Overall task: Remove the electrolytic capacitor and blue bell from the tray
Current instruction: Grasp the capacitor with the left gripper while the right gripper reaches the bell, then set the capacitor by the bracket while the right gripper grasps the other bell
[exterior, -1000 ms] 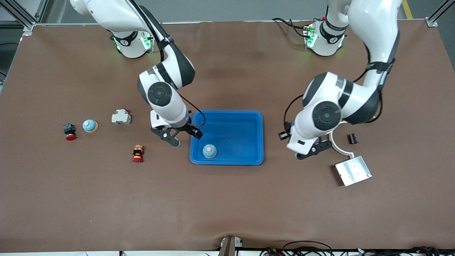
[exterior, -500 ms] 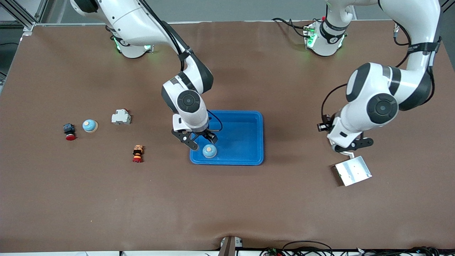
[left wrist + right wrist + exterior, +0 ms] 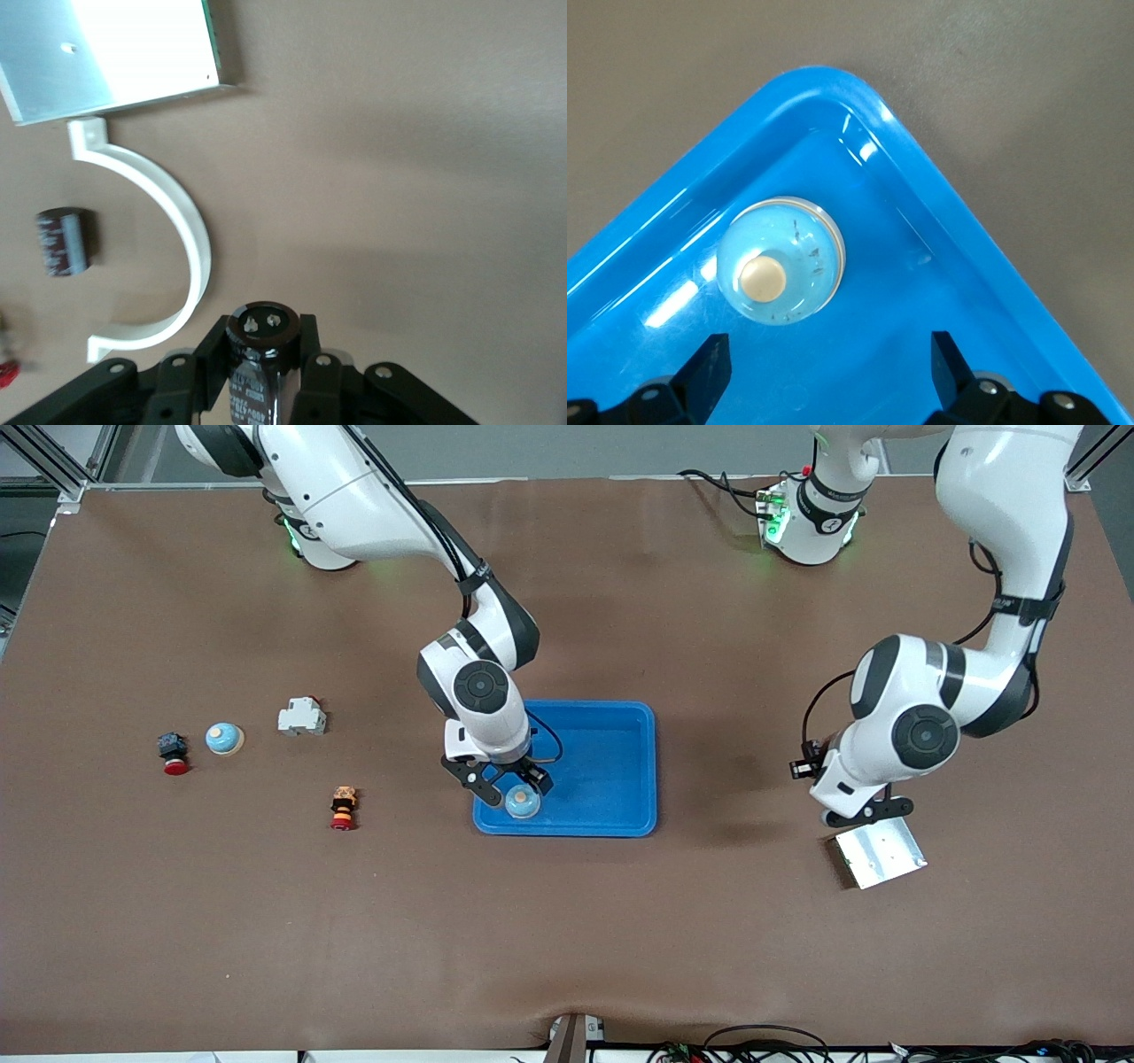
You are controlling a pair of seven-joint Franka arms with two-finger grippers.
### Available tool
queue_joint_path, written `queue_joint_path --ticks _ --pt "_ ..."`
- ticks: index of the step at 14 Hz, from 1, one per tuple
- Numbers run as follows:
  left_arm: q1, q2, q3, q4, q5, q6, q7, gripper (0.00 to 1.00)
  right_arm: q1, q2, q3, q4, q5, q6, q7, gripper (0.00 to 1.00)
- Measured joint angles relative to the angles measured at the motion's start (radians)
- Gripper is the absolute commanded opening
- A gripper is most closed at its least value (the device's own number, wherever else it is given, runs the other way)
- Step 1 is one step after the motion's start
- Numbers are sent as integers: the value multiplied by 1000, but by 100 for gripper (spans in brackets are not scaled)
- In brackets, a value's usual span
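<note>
The right pincer [image 3: 509, 782] hangs wide over the blue bell [image 3: 523, 803] in the tray [image 3: 611, 779] to grasp it, while the left pincer [image 3: 873, 812] grips the capacitor [image 3: 261, 363] over the desk's left-arm end.

The left arm hides part of the metal plate [image 3: 879, 853]; capacitor [image 3: 262, 365] print is unreadable.

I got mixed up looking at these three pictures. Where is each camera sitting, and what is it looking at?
Front view: high up across the table, facing both arms; shows the tray, the right claw over the blue bell, and the left claw.
Left wrist view: on the left arm, looking down at the table; its claw is shut on the capacitor.
Right wrist view: on the right arm, looking down into the tray; its claw is open.
Shared: front and right wrist both show the bell.
</note>
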Motion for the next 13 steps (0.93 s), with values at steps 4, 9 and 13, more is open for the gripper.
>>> queue_joint_path --ticks 4,9,13 --pt "4 60 4 6 36 36 0 0 0 13 -2 8 0 32 18 100" --pt "11 112 8 18 53 63 0 0 14 40 -2 22 0 48 45 100" --pt "13 150 8 32 54 91 0 0 30 79 -3 58 0 51 64 100"
